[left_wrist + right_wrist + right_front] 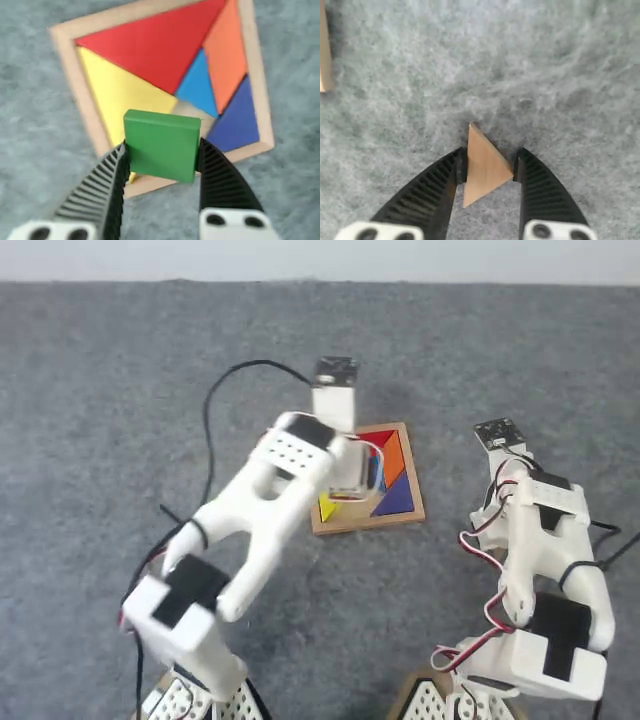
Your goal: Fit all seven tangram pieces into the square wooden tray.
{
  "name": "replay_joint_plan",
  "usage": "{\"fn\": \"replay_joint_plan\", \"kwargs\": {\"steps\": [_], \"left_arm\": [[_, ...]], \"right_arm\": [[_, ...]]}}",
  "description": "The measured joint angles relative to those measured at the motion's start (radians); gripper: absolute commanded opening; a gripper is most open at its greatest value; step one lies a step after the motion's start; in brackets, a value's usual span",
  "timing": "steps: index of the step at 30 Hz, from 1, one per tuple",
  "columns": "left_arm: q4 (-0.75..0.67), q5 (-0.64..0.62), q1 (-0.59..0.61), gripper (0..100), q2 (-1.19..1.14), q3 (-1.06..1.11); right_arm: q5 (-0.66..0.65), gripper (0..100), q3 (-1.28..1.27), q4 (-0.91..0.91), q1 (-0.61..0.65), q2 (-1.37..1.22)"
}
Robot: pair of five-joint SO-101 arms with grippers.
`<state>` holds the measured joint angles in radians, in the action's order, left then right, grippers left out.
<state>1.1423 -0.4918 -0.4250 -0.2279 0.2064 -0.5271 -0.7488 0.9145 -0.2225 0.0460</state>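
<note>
- The left arm [250, 530] and the right arm [540, 560] rise side by side from the near edge of the grey, felt-like surface [100, 390]. The left one leans in over the tray, and the right one stands well apart to its side.
- The right pincer [490, 155] is closed most of the way on a tan triangle [482, 170], one black finger against each side of it. There is bare grey surface around the piece, and I cannot tell whether the piece touches it.
- The left pincer [162, 146] is partly closed on the green square [161, 147], with its ribbed fingers [114, 170] pressed to two opposite edges.
- The green square sits over one edge of the square wooden tray [95, 115]. Whether it touches the wood cannot be told.
- Just beyond the square, a small patch of bare tray floor [187, 110] shows between the pieces.
- In the tray lie a yellow triangle [115, 95] and a large red triangle [150, 50], edge to edge. A light blue triangle [197, 87], an orange piece [225, 60] and a dark blue triangle [235, 125] fill the other side.
- In the high view the tray [370, 521] lies flat on the surface, partly covered by the left arm's wrist.
</note>
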Motion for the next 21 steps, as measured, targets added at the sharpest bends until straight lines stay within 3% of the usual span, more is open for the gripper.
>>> {"fn": "replay_joint_plan", "kwargs": {"steps": [5, 21], "left_arm": [[0.0, 0.026, -0.063, 5, -0.092, -0.052], [0.002, 0.413, -0.069, 5, -0.141, -0.091]], "right_arm": [[0.0, 13.2, 0.0, 0.0, 0.0, 0.0], [0.0, 13.2, 0.0, 0.0, 0.0, 0.0]]}}
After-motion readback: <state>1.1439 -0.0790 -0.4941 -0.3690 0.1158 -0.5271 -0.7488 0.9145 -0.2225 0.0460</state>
